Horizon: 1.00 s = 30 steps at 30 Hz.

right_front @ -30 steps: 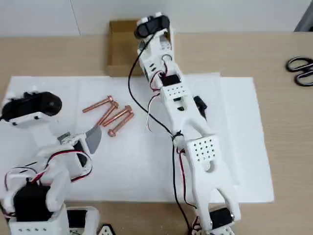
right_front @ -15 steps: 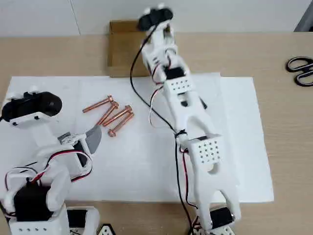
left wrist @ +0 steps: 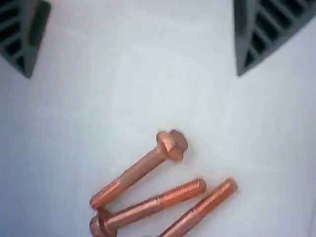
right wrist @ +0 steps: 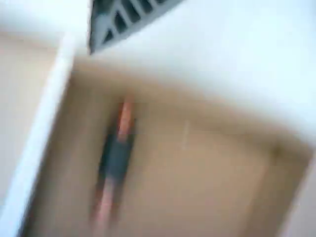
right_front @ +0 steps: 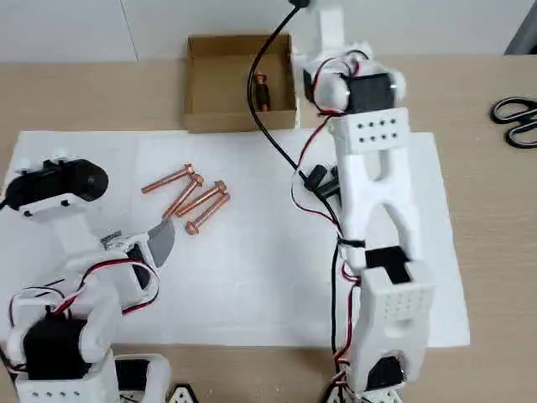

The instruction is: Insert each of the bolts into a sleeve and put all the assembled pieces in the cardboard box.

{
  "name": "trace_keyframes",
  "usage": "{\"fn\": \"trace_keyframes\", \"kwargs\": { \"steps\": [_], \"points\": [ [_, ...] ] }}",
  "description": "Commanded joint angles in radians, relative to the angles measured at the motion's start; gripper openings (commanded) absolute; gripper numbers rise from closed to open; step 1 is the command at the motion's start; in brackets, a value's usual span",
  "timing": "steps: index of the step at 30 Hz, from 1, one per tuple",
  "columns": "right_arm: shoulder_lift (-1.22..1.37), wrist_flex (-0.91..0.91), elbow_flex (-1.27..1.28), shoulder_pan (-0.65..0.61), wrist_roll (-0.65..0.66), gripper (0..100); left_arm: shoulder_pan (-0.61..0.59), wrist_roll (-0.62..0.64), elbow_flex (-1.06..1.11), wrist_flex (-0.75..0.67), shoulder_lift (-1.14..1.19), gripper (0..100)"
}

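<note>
Several copper bolts (right_front: 189, 199) lie in a loose fan on the white sheet (right_front: 252, 277); three of them show in the left wrist view (left wrist: 148, 207). My left gripper (right_front: 151, 239) hovers just short of them, open and holding nothing (left wrist: 133, 74). The cardboard box (right_front: 210, 92) sits at the table's far edge. Inside it lies one bolt in a dark sleeve (right_front: 262, 91), seen blurred in the right wrist view (right wrist: 116, 160). My right arm (right_front: 369, 151) stretches past the box's right side. One grey finger (right wrist: 128, 17) of it shows beyond the box wall, with nothing in the gripper.
Black scissors (right_front: 516, 117) lie on the bare wood at the far right. The right arm's black cable (right_front: 268, 143) hangs across the box's right wall and over the sheet.
The right arm has swung from above the box to its right side, uncovering the sleeved bolt lying in the box. The left arm and the loose bolts have not moved.
</note>
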Motion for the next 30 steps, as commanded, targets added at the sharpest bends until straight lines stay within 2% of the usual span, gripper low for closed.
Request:
{"fn": "trace_keyframes", "kwargs": {
  "steps": [1, 3, 8, 18, 24, 30],
  "points": [
    [-0.110, 0.202, -0.055, 0.007, -0.006, 23.1, -0.002, -0.009, -0.033, 0.014, -0.011, 25],
    [-0.127, 0.306, -0.054, 0.019, -0.003, 23.1, -0.003, -0.009, -0.035, 0.014, -0.011, 25],
    [-0.182, 0.318, 0.054, 0.050, -0.003, 23.1, -0.003, -0.009, -0.035, 0.014, -0.011, 25],
    [-0.484, 0.308, 0.614, 0.033, -0.003, 23.1, -0.005, -0.009, -0.035, 0.014, -0.011, 25],
    [-0.455, 0.214, 0.832, 0.036, 0.002, 23.1, -0.005, -0.009, -0.033, 0.014, -0.011, 25],
    [-0.354, 0.124, 0.865, 0.053, 0.069, 23.1, -0.005, -0.009, 0.013, -0.002, -0.011, 25]
  ]
}}
